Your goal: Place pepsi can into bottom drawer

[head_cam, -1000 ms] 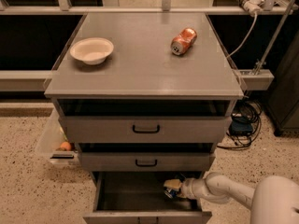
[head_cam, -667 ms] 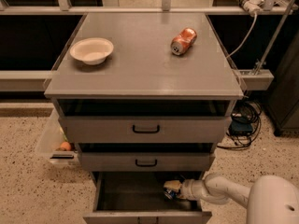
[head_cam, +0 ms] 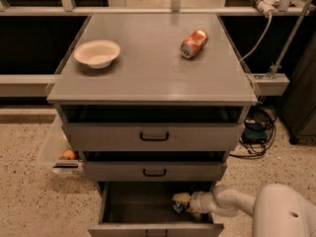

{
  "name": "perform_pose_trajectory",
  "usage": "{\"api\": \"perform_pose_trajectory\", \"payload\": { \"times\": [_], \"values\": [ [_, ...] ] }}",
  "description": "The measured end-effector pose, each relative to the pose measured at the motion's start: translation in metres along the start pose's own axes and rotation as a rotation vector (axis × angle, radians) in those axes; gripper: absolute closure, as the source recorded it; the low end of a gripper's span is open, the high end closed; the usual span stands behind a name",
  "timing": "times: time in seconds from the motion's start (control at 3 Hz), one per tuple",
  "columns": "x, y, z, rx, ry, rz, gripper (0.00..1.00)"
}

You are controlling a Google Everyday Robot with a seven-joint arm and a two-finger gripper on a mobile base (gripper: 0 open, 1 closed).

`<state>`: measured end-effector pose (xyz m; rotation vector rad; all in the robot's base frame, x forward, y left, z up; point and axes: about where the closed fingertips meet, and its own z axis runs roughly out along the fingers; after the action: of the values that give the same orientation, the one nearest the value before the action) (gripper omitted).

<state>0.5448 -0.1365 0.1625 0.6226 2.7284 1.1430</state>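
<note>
The bottom drawer point(head_cam: 138, 206) is pulled open below two shallower drawers and shows a dark grey inside. My gripper point(head_cam: 180, 201) reaches into its right part from the right, on the white arm point(head_cam: 227, 201). It is shut on the pepsi can point(head_cam: 177, 208). Only a small dark blue piece of the can with light markings shows under the tan fingers point(head_cam: 181, 197). The can is low inside the drawer, near its right wall. I cannot tell whether it touches the drawer floor.
On the cabinet top point(head_cam: 148, 78) lie a white bowl point(head_cam: 97, 53) at the left and a crushed orange can point(head_cam: 193, 43) at the right. The top drawer point(head_cam: 154, 136) and middle drawer point(head_cam: 154, 172) stand slightly open. A clear bin point(head_cam: 57, 152) is at the left, cables point(head_cam: 256, 132) at the right.
The gripper with the can has shifted slightly lower inside the bottom drawer. Nothing else has moved.
</note>
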Motion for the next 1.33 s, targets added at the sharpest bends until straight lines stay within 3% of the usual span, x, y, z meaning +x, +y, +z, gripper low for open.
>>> {"api": "perform_pose_trajectory", "payload": {
  "times": [0.33, 1.33],
  "values": [
    [0.0017, -0.0082, 0.0072, 0.019, 0.015, 0.013, 1.0],
    [0.0018, -0.0084, 0.0074, 0.02, 0.015, 0.013, 0.34]
  ]
}}
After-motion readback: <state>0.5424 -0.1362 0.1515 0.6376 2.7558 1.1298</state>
